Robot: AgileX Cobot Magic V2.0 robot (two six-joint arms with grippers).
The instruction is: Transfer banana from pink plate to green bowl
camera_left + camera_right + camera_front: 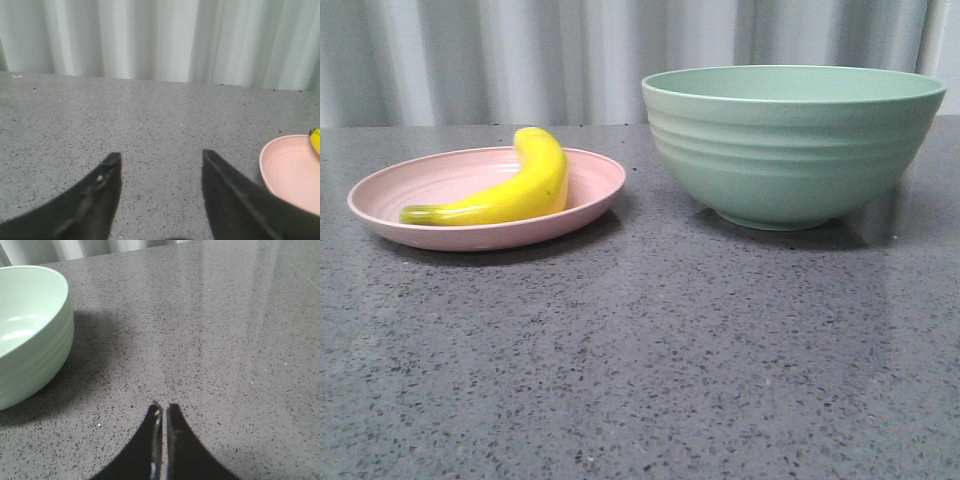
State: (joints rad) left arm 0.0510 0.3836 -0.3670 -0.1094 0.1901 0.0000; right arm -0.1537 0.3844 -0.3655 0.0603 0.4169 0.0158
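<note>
Left end effector [161,159]: jaws spread wide, nothing between them, hanging over bare worktop [150,115].
Left fingers [102,192]: black, tapering to points, only speckled stone visible in the gap.
Beside the left end effector: the pink plate [292,172] lies just off its right-hand finger, only part of its rim and inner face showing (the wrist view cuts off the rest).
Banana, from the left wrist: a small yellow sliver [315,140] at the plate's far edge.
Right end effector [162,410]: jaws pressed together with barely a slit between, holding nothing, over open worktop.
Beside the right end effector: the green bowl [30,335] stands off to its left, apart from the fingertips; its inside looks empty as far as it shows.
Banana, front view: lies on the pink plate [410,185], the banana [515,185] curving with its greenish stem end toward the plate's near left rim.
Bowl to plate: the bowl stands near the plate, on its right, not touching (neither end effector shows in the front view).
Backdrop: pale pleated curtain [520,60] behind the worktop.
</note>
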